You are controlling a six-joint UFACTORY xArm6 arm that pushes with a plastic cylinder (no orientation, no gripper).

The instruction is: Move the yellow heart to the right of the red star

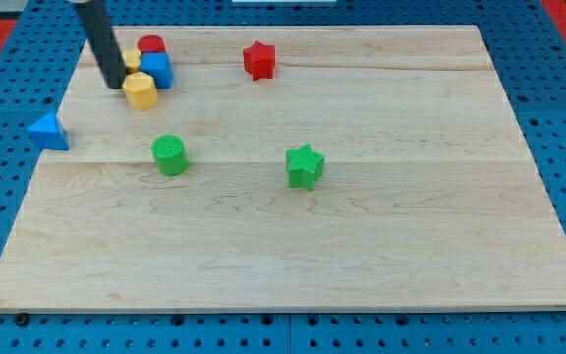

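Four blocks crowd the desk's [381,246] top left: a yellow heart [131,60], a yellow block [141,91], a blue block [156,69] and a red block [150,44]. The red star [258,60] sits well apart at the view's top centre, with bare wood beyond. The rod points straight down, my tip [114,84] touching the yellow pieces' left; it carries no fingers.

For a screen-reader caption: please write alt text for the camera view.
My tip touches a top-left cluster: yellow block, blue block, red block. Wooden board also holds red star, green cylinder, green star, blue triangle.
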